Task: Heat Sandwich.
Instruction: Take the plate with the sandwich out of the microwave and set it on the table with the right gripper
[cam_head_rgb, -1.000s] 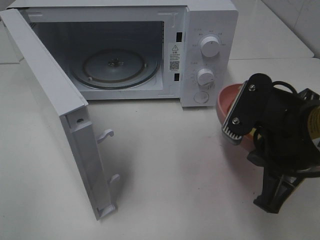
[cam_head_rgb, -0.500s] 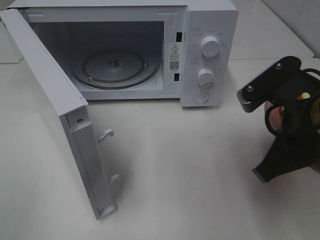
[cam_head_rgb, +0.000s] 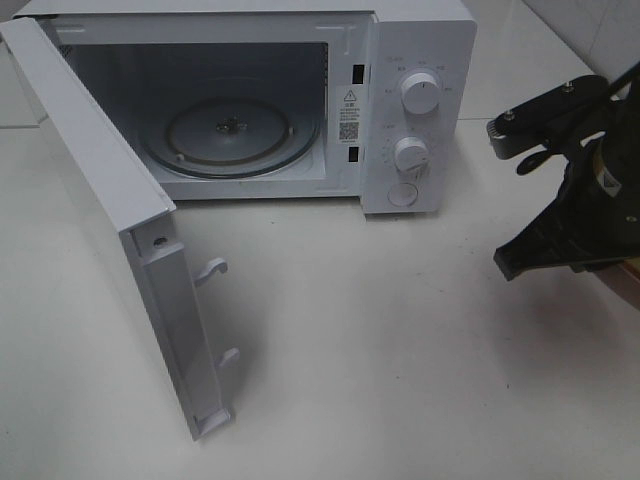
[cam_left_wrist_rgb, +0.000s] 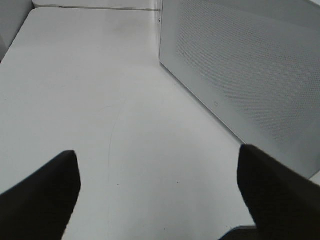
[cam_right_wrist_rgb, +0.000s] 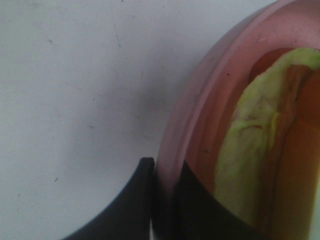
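Note:
In the right wrist view the sandwich (cam_right_wrist_rgb: 250, 150), pale yellow-green with a brown crust edge, lies on the round pink plate (cam_right_wrist_rgb: 200, 100). My right gripper (cam_right_wrist_rgb: 167, 172) is shut on the plate's rim, one finger outside and one inside. In the high view the right arm (cam_head_rgb: 575, 190) is at the far right, to the right of the microwave (cam_head_rgb: 420, 50), and hides the sandwich. Only a sliver of the plate (cam_head_rgb: 630, 285) shows there. My left gripper (cam_left_wrist_rgb: 157, 200) is open and empty over bare table, beside the microwave door's perforated outer face (cam_left_wrist_rgb: 250, 65).
The microwave stands at the back with its door (cam_head_rgb: 100, 200) swung wide open toward the front left. The glass turntable (cam_head_rgb: 235, 135) inside carries nothing. Two knobs (cam_head_rgb: 418, 95) are on the right panel. White table (cam_head_rgb: 350, 350) lies in front.
The right arm has swung to the right and back, toward the table's right edge. The pink plate, plainly visible a second ago, is now almost wholly hidden behind the arm.

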